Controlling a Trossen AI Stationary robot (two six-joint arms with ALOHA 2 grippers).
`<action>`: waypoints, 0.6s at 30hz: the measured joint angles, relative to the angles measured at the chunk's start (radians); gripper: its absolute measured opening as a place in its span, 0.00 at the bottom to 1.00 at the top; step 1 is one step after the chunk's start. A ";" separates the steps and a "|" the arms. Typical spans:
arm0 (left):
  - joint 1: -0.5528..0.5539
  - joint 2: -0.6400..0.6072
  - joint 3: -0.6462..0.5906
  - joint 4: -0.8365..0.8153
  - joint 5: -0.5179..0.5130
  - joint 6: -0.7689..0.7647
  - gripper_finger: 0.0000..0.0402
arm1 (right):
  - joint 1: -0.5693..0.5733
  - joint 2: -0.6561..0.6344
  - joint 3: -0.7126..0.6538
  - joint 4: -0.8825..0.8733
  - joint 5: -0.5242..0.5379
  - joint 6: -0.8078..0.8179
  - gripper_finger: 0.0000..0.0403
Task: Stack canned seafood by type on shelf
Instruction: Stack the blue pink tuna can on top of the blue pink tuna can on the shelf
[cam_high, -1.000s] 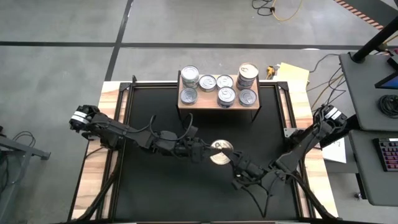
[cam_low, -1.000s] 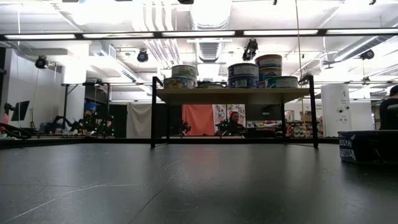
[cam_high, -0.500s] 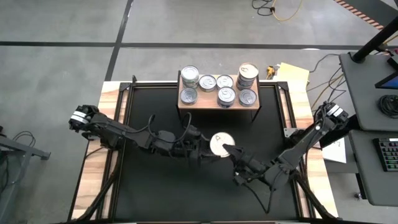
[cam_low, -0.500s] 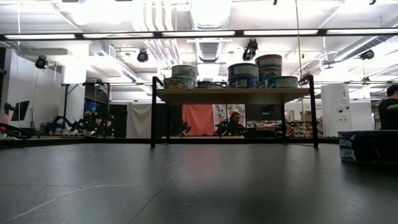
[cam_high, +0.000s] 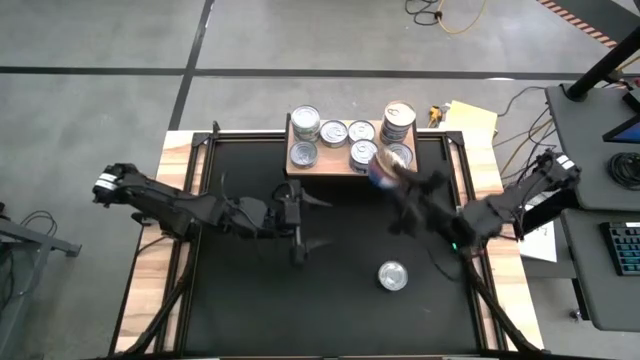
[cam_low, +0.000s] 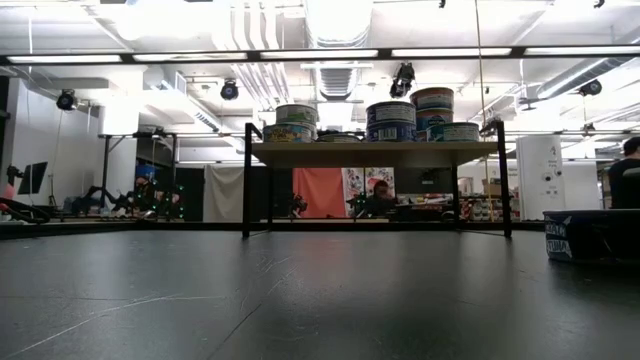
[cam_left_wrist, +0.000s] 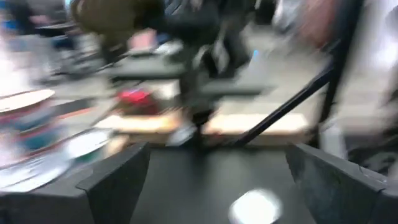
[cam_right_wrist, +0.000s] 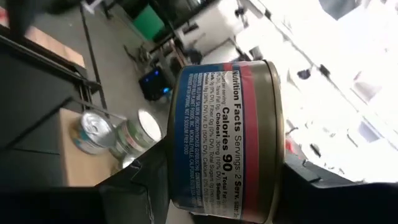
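Canned seafood lay in three places. Nearest the front, one short round silver-topped tin (cam_high: 393, 275) sat alone on the black tabletop (cam_high: 250, 300), right of centre. Further in, the left gripper (cam_high: 299, 222) hung over the middle of the tabletop with its fingers spread wide and nothing between them; it was well apart from the shelf and from the lone tin. The right gripper (cam_high: 392, 176) was closed on a blue-and-red labelled round tin (cam_right_wrist: 227, 140), its fingers pressing the two flat ends, so the tin's axis ran across from finger to finger and the printed side wall faced the wrist camera. In the overhead view that held tin (cam_high: 382, 168) was blurred, just at the front right edge of the light wooden shelf on dark legs (cam_high: 342, 168). Farthest back, the other tins stood on the shelf: a taller stack (cam_high: 398, 122) at the right rear, a stack at the left rear (cam_high: 306, 122), and lower ones between and in front. The coming move looked to turn on the held tin lying just before the shelf's right front corner, beside its likely stack, with the right arm clearly the nearer one.
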 joint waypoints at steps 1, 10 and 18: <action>0.001 -0.014 0.000 -0.057 -0.041 0.028 0.89 | -0.037 -0.013 0.000 -0.048 -0.027 0.050 0.45; 0.029 -0.078 0.000 -0.349 -0.125 0.133 0.87 | -0.379 -0.049 0.070 -0.614 -0.204 0.413 0.45; 0.032 -0.095 0.000 -0.405 -0.242 0.117 0.87 | -0.549 0.032 0.247 -1.113 -0.390 0.662 0.45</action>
